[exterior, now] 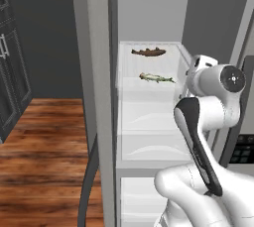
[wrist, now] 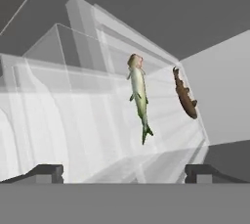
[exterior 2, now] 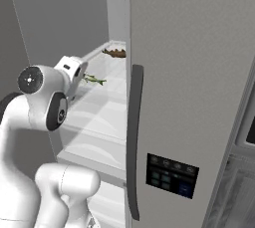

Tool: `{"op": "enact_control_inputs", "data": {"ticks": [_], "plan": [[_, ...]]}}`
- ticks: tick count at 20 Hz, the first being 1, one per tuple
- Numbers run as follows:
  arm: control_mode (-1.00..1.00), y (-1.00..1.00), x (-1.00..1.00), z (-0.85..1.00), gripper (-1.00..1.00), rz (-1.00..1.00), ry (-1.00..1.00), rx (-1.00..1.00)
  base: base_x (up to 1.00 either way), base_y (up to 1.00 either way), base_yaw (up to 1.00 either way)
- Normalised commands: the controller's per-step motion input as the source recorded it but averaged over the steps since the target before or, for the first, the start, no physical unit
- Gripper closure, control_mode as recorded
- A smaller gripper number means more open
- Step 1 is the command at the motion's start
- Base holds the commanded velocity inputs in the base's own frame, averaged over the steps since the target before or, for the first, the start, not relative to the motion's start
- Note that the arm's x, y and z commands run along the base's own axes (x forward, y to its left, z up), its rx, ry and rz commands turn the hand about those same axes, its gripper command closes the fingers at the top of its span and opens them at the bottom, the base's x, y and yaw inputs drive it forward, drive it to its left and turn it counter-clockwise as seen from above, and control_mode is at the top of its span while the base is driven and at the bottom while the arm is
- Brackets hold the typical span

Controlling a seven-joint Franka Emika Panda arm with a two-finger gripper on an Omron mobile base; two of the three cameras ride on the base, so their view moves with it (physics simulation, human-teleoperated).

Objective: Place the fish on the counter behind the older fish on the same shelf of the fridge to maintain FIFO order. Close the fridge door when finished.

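The dark brown fish [exterior: 149, 51] lies at the back of the fridge's top shelf [exterior: 126, 80]. The pale greenish-silver older fish [exterior: 157, 78] lies in front of it, nearer the shelf's rim. Both fish rest free, apart from each other: the brown fish [wrist: 185, 96] and the older fish [wrist: 139, 96]. My gripper [wrist: 124, 174] is open and holds nothing. It hovers just outside the shelf's front rim, pointing in at the fish. The fridge door [exterior: 98, 97] stands open at the left, seen edge-on. The counter is out of view.
The fridge's right door [exterior 2: 189, 72] is closed, with a dark curved handle [exterior 2: 133, 137] and a control panel [exterior 2: 172, 172]. Lower shelves [exterior: 149, 144] stack under the top one. Dark cabinets [exterior: 10, 72] and wood floor [exterior: 44, 161] lie left.
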Motion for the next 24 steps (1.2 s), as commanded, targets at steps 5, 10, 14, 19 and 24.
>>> {"op": "enact_control_inputs", "data": {"ticks": [5, 10, 14, 19, 24], "plan": [[-1.0, 0.18, -1.0, -0.12, -1.0, -0.03, 0.0, 0.0, 0.0, 0.0, 0.0], [-1.0, -0.03, -1.0, -0.19, -1.0, 0.0, 0.0, 0.0, 0.0, 0.0, 0.0], [-1.0, -0.05, -0.59, -0.45, -1.0, 0.0, 0.03, -0.04, 0.0, 0.0, 0.0], [1.0, 0.0, 0.0, -0.22, -1.0, 0.0, 0.02, -0.02, 0.0, 0.0, 0.01], [1.0, 0.0, 0.0, 0.0, -1.0, 0.0, 0.0, 0.0, -0.72, -0.52, 0.21]]}}
